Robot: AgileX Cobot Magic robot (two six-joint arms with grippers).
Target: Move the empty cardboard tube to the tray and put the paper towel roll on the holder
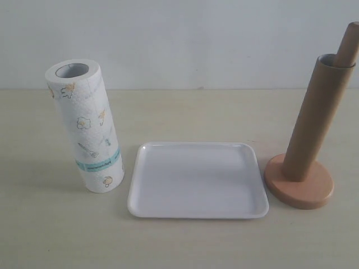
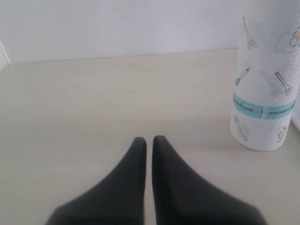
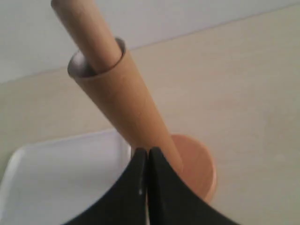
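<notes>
The brown cardboard tube [image 1: 316, 120] stands slipped over the post of the wooden holder [image 1: 300, 190] at the right; the post's rounded top [image 1: 350, 42] sticks out above it. An empty white tray [image 1: 197, 179] lies in the middle. At the left the printed paper towel roll [image 1: 87, 126] stands upright. Neither gripper shows in the exterior view. In the left wrist view my left gripper [image 2: 149, 140] is shut and empty, with the roll [image 2: 265, 84] off to one side. In the right wrist view my right gripper [image 3: 148, 152] is shut and empty, just in front of the tube [image 3: 124, 105].
Everything stands on a pale wooden table [image 1: 185, 241] against a plain white wall [image 1: 196, 39]. The holder's disc base [image 3: 199, 168] sits beside the tray's edge [image 3: 28, 154].
</notes>
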